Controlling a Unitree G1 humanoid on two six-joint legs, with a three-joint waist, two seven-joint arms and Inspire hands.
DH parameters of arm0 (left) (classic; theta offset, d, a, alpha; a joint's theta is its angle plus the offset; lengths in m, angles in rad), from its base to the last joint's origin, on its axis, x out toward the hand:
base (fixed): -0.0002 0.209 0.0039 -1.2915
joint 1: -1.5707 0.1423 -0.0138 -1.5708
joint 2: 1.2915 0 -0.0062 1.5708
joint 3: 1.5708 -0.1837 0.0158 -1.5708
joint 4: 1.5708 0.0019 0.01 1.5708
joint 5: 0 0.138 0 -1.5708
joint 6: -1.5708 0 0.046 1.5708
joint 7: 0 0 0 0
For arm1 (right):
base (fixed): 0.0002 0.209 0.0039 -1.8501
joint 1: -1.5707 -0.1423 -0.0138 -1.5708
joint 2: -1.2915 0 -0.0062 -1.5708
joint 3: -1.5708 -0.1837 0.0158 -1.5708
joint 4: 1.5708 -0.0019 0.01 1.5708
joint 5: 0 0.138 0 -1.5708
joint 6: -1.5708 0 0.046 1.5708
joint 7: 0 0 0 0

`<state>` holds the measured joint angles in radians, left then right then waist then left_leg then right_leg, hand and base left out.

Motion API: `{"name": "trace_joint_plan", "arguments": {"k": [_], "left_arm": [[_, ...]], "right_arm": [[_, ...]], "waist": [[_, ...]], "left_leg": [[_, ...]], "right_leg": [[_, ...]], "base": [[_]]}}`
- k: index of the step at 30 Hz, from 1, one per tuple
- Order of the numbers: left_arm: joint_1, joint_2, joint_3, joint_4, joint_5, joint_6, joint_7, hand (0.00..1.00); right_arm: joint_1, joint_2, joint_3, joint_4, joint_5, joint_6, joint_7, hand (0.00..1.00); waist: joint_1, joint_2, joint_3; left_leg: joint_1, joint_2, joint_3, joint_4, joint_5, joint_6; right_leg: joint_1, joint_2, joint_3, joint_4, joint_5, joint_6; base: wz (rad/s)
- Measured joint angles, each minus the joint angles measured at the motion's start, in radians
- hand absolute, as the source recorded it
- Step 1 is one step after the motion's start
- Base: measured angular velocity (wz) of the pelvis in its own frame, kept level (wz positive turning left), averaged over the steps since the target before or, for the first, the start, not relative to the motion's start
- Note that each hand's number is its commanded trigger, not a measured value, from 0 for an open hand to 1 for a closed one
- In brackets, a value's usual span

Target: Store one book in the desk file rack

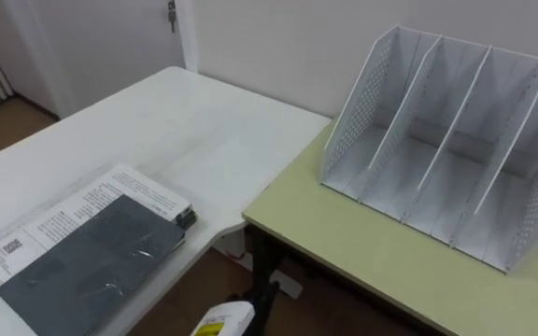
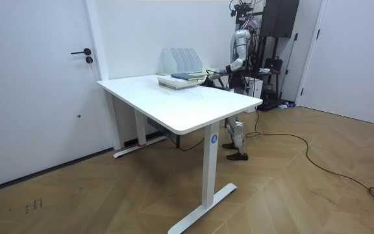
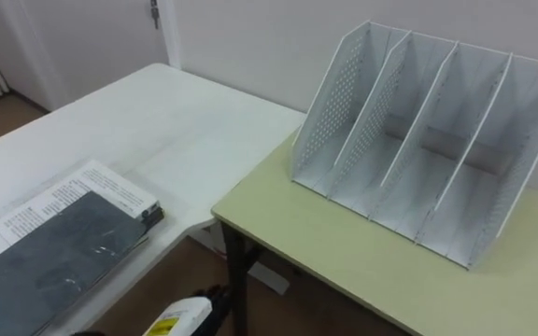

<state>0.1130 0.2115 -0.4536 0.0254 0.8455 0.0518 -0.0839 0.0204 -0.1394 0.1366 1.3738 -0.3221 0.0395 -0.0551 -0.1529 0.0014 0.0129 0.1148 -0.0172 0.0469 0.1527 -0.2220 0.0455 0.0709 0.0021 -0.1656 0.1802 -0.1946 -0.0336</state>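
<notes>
Left eye view is showing the white table (image 1: pixel 204 131) running along the left side. Near its lower left corner a stack is lying flat: a dark grey book (image 1: pixel 92 266) in shiny wrap is resting on a larger white printed book (image 1: pixel 110 191), whose text-covered margin is sticking out on the far side. To the right, a pale green desk (image 1: pixel 362 252) is butting up against the white table's edge. The white perforated file rack (image 1: pixel 358 117) is standing upright on it against the wall, its slanted dividers forming four slots that are facing the robot. The dark grey book is lying well apart from the rack, on the other surface.

In the room view, a white door (image 2: pixel 31 84) is standing at the left. The rack and the stack are sitting at the table's far end. The robot is standing just beyond that end, towards the room view's right, and is reaching its left hand (image 2: pixel 208 75) to just beside the stack. Whether that hand is released or grasping cannot be told from here.
</notes>
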Motion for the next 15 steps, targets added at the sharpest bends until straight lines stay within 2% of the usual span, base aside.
{"name": "trace_joint_plan", "arguments": {"k": [2,6,10,15], "left_arm": [[0.000,0.017,-0.004,-0.086,0.015,-0.011,0.012,0.00],[0.000,0.038,-0.004,-0.175,0.053,-0.030,0.066,0.00],[-0.003,0.049,0.007,-0.204,0.110,-0.059,0.165,0.00],[-0.006,0.057,0.059,-0.209,0.112,-0.082,0.298,0.00]], "right_arm": [[-0.002,-0.006,0.007,0.008,0.004,-0.007,-0.012,0.00],[0.000,-0.011,0.017,0.025,0.009,-0.007,-0.019,0.00],[0.011,-0.011,0.021,0.033,0.012,-0.005,-0.020,0.00],[0.014,-0.010,0.018,0.052,0.048,-0.004,-0.021,0.00]], "waist": [[0.000,0.006,-0.0010],[-0.001,0.011,-0.0023],[0.000,0.009,-0.0004],[-0.001,0.008,0.0000]], "left_leg": [[0.000,0.000,0.000,0.000,0.000,0.000],[0.000,0.001,-0.004,0.000,0.000,0.000],[0.001,0.001,-0.005,0.000,0.000,0.000],[0.002,0.002,-0.009,0.000,0.000,0.000]], "right_leg": [[0.000,0.001,0.000,0.000,0.000,0.000],[0.000,0.000,-0.001,0.000,0.000,0.000],[0.000,0.000,-0.003,0.000,0.000,-0.001],[0.002,0.000,-0.005,0.000,0.001,-0.002]], "base": [[0.00],[0.00],[0.00],[0.00]]}}
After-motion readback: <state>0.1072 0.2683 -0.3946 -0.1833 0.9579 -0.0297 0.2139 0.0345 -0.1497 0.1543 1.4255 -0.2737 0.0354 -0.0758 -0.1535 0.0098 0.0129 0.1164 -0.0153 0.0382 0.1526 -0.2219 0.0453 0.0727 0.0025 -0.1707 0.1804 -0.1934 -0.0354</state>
